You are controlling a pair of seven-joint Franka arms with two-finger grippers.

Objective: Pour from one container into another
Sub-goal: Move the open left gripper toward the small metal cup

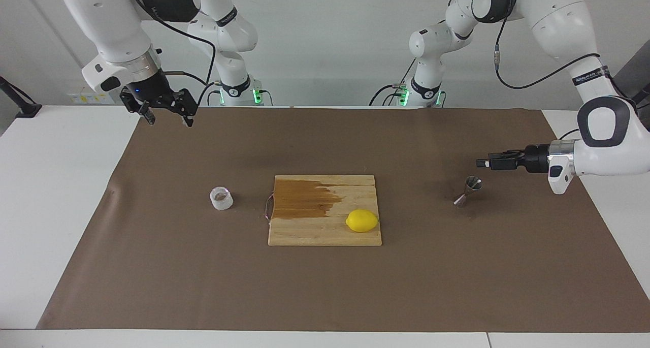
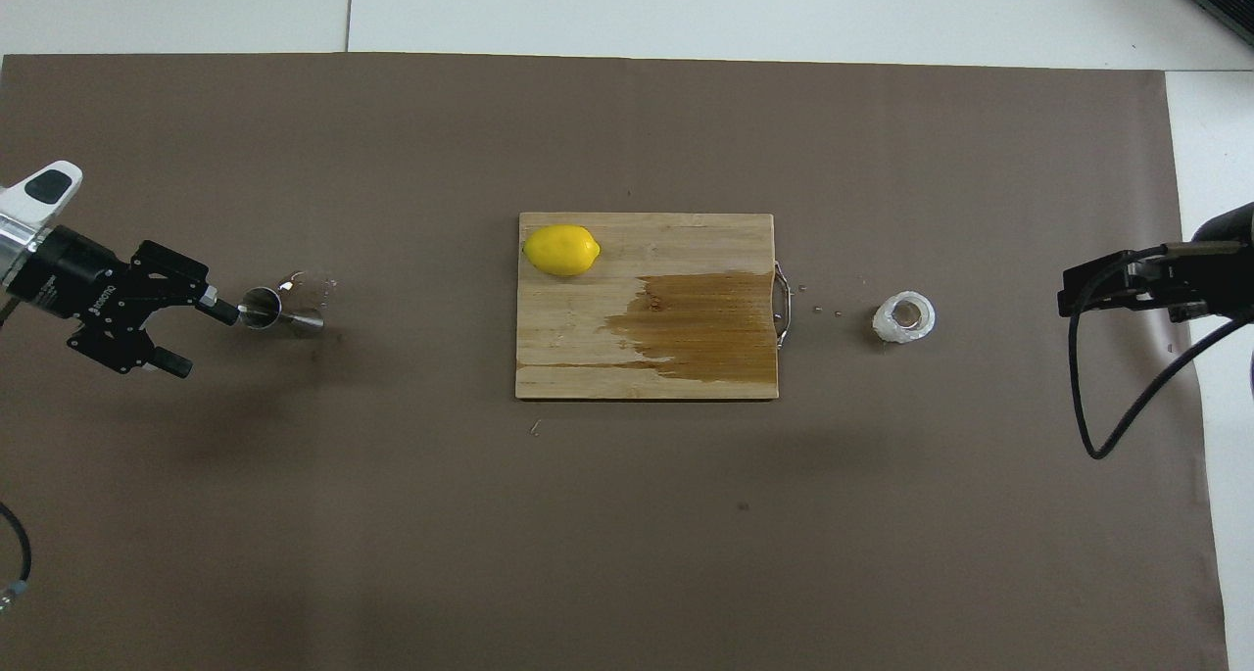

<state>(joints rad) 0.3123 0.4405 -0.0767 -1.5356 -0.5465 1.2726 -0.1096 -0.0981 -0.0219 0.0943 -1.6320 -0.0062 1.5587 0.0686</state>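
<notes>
Our left gripper (image 2: pixel 204 335), fingers spread wide, hangs tilted just beside the jigger (image 1: pixel 468 191) at the left arm's end of the brown mat (image 1: pixel 325 287). We should straddle its narrow waist squarely before closing, since it looks easy to tip. Our right gripper (image 1: pixel 166 115) waits open, high above the mat's edge; the cup (image 1: pixel 221 198) stands beside the cutting board (image 1: pixel 325 231), with open mat all around.

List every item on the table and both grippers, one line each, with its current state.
clear cup: upright, on the brown mat, untouched.
steel jigger: standing upright, ungripped.
cutting board: flat, partly wet-stained.
lemon: lying on the board.
left gripper: open, raised beside the jigger.
right gripper: open, waiting above the mat.
</notes>
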